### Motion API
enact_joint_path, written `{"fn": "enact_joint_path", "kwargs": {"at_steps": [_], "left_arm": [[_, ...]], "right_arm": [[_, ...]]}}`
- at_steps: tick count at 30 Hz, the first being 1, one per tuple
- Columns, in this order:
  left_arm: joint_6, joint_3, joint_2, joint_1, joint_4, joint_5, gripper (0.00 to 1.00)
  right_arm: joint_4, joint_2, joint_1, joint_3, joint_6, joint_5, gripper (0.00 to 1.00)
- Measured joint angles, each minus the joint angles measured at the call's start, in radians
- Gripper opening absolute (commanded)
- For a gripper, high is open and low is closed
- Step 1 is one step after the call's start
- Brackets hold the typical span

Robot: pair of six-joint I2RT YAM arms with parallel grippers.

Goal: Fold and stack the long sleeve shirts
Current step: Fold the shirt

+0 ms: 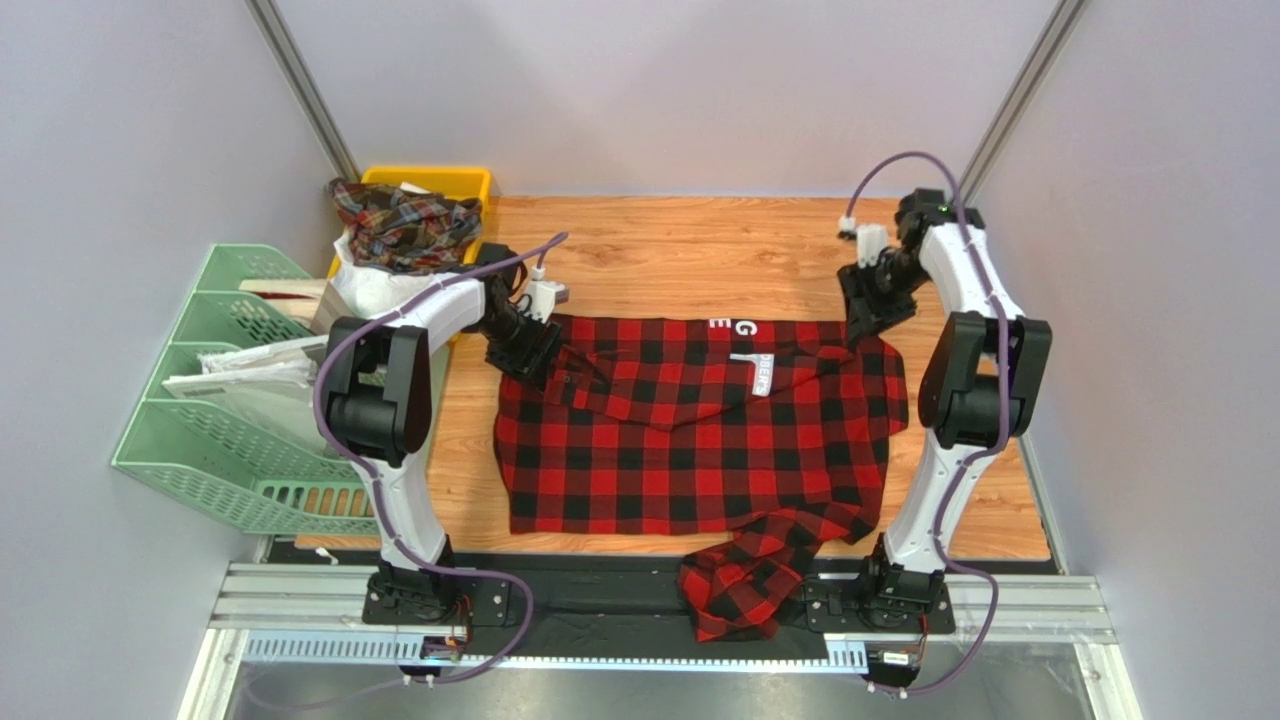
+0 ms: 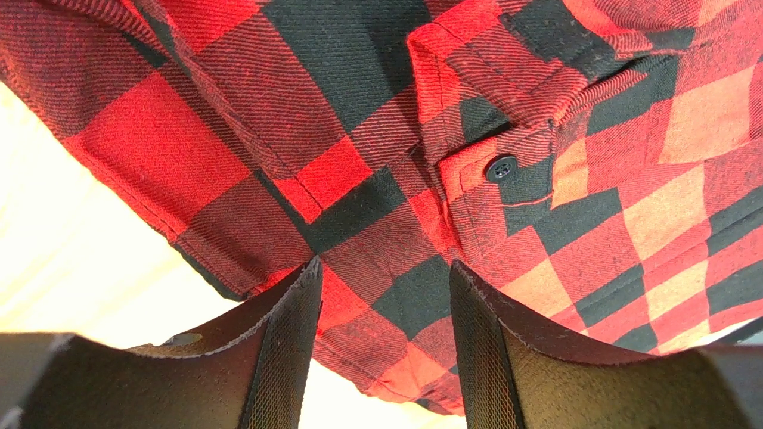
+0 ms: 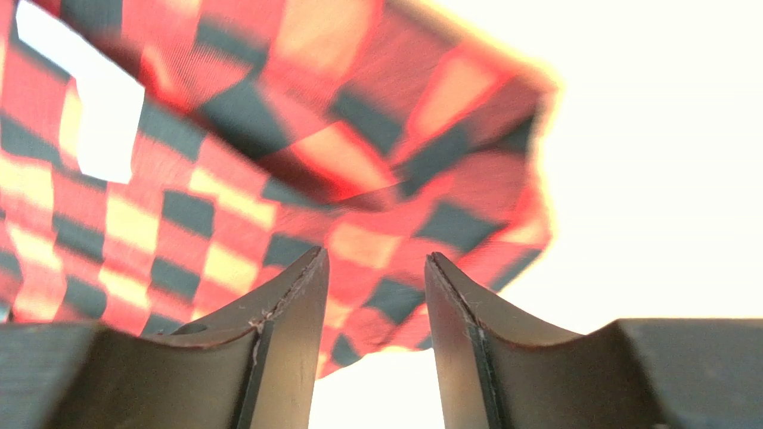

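The red-and-black shirt [image 1: 676, 435] lies spread flat in the middle of the table [image 1: 676, 248], its white label [image 1: 759, 372] near the far edge. One sleeve [image 1: 744, 578] hangs over the near edge between the arm bases. The left gripper [image 2: 383, 268] sits at the shirt's far left corner, jaws parted, with cloth showing in the gap. The right gripper [image 3: 374, 259] sits at the far right corner, jaws also apart and pinching nothing. A second shirt [image 1: 398, 222], darker plaid, is heaped in the yellow bin [image 1: 451, 180] beside a green rack [image 1: 196, 435].
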Motion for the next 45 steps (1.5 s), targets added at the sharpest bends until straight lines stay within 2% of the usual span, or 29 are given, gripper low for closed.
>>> {"fn": "enact_joint_path", "kwargs": {"at_steps": [7, 19, 22, 23, 25, 31, 36, 37, 38, 39, 40, 42, 45], "left_arm": [[0.034, 0.007, 0.0, 0.0, -0.001, 0.003, 0.62], [0.043, 0.008, 0.0, 0.0, 0.0, 0.002, 0.63], [0.043, 0.008, 0.0, 0.0, 0.0, 0.002, 0.63], [0.044, 0.008, 0.0, 0.0, 0.0, 0.001, 0.63], [0.045, 0.008, 0.001, 0.0, 0.0, -0.001, 0.63], [0.045, 0.028, 0.034, 0.015, 0.0, -0.009, 0.62], [0.044, 0.057, 0.053, 0.026, 0.001, -0.014, 0.62], [0.044, 0.061, 0.055, 0.028, 0.003, -0.017, 0.62], [0.042, 0.064, 0.058, 0.03, 0.003, -0.017, 0.61], [0.042, 0.07, 0.062, 0.031, 0.004, -0.019, 0.61], [0.041, 0.074, 0.066, 0.032, 0.005, -0.019, 0.61], [0.037, 0.086, 0.074, 0.034, 0.006, -0.019, 0.6], [0.035, 0.091, 0.072, 0.047, 0.016, -0.002, 0.6]], "right_arm": [[0.06, 0.103, -0.021, 0.194, 0.026, 0.016, 0.48], [0.093, 0.269, -0.01, 0.205, -0.026, 0.097, 0.48], [0.096, 0.282, -0.01, 0.205, -0.035, 0.1, 0.33], [0.098, 0.287, -0.01, 0.206, -0.037, 0.099, 0.2], [0.094, 0.301, -0.01, 0.223, -0.04, 0.1, 0.0], [0.104, 0.321, -0.01, 0.271, -0.042, 0.086, 0.0], [0.213, 0.286, -0.007, 0.219, -0.039, 0.1, 0.0], [0.231, 0.274, -0.005, 0.202, -0.039, 0.111, 0.05], [0.246, 0.264, -0.002, 0.191, -0.039, 0.124, 0.19], [0.263, 0.258, 0.003, 0.182, -0.039, 0.143, 0.36], [0.274, 0.257, 0.007, 0.176, -0.038, 0.156, 0.62], [0.291, 0.257, 0.015, 0.167, -0.031, 0.196, 0.7], [0.292, 0.257, 0.019, 0.162, -0.032, 0.234, 0.7]]}}
